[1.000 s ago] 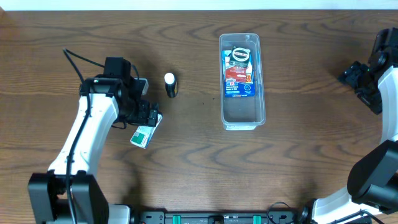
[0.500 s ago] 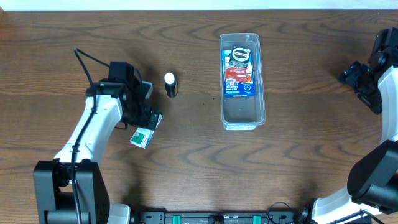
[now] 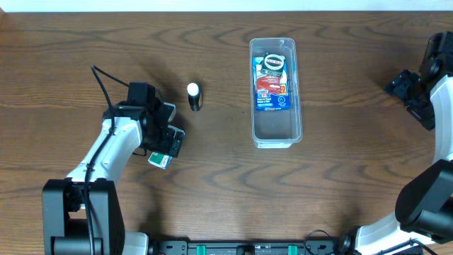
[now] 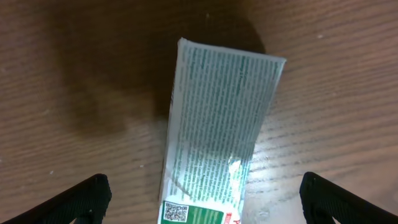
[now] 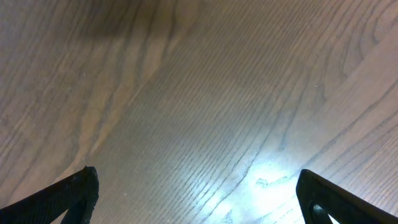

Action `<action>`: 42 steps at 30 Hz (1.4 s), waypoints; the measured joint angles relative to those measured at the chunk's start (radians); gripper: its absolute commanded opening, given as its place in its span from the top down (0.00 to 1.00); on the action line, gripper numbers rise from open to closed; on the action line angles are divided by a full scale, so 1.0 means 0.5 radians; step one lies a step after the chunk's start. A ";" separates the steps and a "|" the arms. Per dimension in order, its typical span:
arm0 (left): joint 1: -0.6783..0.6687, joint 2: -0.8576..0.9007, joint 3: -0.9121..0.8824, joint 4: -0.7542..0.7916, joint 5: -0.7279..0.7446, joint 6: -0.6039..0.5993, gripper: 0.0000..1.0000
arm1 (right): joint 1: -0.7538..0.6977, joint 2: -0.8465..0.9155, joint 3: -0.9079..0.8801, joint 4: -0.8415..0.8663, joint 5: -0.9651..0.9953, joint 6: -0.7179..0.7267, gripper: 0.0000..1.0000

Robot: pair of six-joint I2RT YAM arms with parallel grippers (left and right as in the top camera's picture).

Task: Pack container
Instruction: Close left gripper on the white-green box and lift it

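The clear plastic container (image 3: 276,124) stands upright at the table's centre right, with a red and blue packaged item (image 3: 272,81) lying in its far half. My left gripper (image 3: 172,144) is open and hangs directly over a small green and white packet (image 3: 161,159), (image 4: 217,134) that lies flat on the wood between the fingertips, which do not touch it. A small black tube with a white cap (image 3: 194,96) lies left of the container. My right gripper (image 3: 403,85) is open and empty at the far right edge, over bare wood.
The dark wooden table (image 3: 226,191) has open wood between the packet and the container. The left arm's cable (image 3: 99,74) loops above the arm. The right arm's lower body (image 3: 425,198) sits at the bottom right corner.
My left arm has moved down, bringing the open gripper closer to the green and white packet. The right arm and the other items have not moved.
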State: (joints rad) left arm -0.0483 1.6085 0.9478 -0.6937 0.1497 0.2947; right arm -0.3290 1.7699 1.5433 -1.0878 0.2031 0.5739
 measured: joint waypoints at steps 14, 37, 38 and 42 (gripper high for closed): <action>0.000 0.000 -0.076 0.097 0.001 0.035 0.02 | 0.000 0.000 0.000 0.001 0.000 0.000 0.01; 0.000 0.137 -0.127 0.188 0.017 0.035 0.02 | 0.000 0.000 0.000 0.001 0.000 0.000 0.01; 0.000 0.138 -0.127 0.195 0.017 0.035 0.02 | 0.000 0.000 0.000 0.001 0.000 0.000 0.01; 0.000 0.138 -0.127 0.238 0.016 0.035 0.02 | 0.000 0.000 0.000 0.001 0.000 0.000 0.01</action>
State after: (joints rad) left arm -0.0483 1.6775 0.8845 -0.5747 0.1577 0.3122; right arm -0.3290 1.7699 1.5433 -1.0874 0.2031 0.5739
